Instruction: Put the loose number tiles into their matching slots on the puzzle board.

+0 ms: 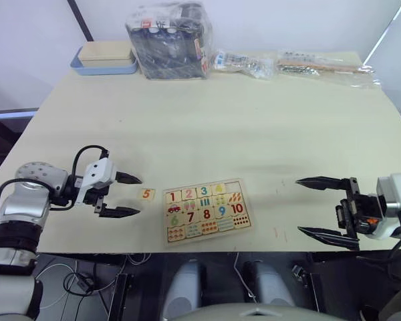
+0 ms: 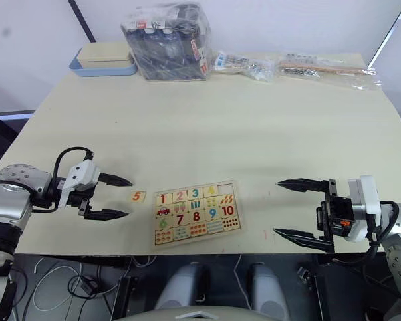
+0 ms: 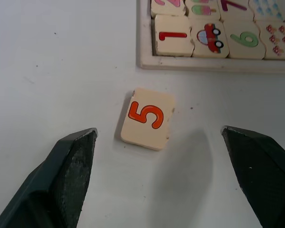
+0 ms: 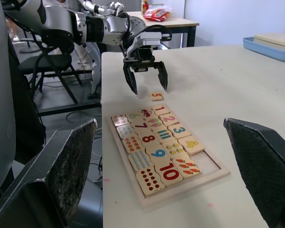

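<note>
With my left claw [image 1: 125,195] spread wide beside the 5 tile [image 1: 146,194], which lies flat just left of the puzzle board [image 1: 206,210], I should straddle its edges squarely; the empty slot is seemingly top-right.

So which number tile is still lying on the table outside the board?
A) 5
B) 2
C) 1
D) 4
A: the tile with the orange 5 lies on the table beside the puzzle board, just ahead of the open left hand, while 1 to 4 sit in the board's top row.
</note>
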Available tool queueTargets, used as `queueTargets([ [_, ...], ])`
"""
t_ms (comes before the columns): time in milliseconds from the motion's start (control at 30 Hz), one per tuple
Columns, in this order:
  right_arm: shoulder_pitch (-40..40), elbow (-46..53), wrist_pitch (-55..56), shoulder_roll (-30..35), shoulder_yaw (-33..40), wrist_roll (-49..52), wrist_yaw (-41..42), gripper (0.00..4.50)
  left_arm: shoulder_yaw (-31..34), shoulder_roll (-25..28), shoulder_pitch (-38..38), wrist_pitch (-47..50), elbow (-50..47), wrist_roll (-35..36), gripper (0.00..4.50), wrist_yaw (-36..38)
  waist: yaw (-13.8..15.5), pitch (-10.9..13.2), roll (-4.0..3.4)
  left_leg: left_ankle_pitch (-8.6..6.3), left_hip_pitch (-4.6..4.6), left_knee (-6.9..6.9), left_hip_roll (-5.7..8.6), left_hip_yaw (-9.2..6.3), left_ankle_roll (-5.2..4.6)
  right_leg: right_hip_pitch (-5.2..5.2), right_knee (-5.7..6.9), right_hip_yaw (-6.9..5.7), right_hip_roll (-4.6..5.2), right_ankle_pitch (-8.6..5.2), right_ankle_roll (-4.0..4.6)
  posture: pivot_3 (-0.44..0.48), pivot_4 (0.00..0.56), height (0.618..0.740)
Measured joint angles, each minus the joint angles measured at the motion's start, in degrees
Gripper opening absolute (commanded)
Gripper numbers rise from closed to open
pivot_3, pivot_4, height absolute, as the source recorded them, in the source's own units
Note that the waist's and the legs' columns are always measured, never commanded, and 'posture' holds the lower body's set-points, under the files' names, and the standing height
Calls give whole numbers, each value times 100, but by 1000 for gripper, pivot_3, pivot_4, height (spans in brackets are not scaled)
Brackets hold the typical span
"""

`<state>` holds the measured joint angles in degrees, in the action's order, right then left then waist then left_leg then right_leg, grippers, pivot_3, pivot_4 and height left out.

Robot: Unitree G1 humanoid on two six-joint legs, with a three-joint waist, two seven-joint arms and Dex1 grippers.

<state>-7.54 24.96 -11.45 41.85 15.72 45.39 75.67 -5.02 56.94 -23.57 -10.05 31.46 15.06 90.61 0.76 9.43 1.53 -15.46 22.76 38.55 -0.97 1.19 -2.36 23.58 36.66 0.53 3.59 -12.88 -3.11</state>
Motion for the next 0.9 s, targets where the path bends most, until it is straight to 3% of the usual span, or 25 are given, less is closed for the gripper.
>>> queueTargets([
  [233, -165, 179, 1, 19, 72, 10, -129, 4500, -26, -181, -242, -353, 473, -138, 3714, 5, 10, -1, 2, 0, -1, 12, -1, -2, 0, -3, 9, -1, 0, 1, -1, 0, 150, 740],
  [333, -219, 223, 4, 19, 76, 10, -145, 4500, -47, -231, -304, -372, 525, -142, 2873, 5, 8, -2, 3, 0, -1, 16, -1, -3, 0, -4, 10, -1, 0, 1, -2, 0, 150, 740],
  [767, -250, 225, 18, 19, 75, 7, -229, 4500, -76, -319, -332, -541, 532, -200, 2873, 6, 7, -2, 3, 0, -2, 17, -1, -3, 0, -7, 12, -1, 0, 1, -2, 0, 150, 740],
  [833, -249, 225, 21, 18, 75, 7, -233, 4500, -76, -336, -336, -545, 532, -199, 1839, 6, 8, -2, 3, 0, -3, 18, -1, -5, 0, -9, 12, -2, 0, 1, -2, 0, 150, 740],
  [900, -249, 225, 23, 18, 75, 6, -234, 4500, -81, -336, -339, -545, 532, -198, 1471, 6, 4, -2, 3, 0, -4, 18, -1, -4, 0, -9, 12, -2, -1, 1, -2, 0, 150, 740],
])
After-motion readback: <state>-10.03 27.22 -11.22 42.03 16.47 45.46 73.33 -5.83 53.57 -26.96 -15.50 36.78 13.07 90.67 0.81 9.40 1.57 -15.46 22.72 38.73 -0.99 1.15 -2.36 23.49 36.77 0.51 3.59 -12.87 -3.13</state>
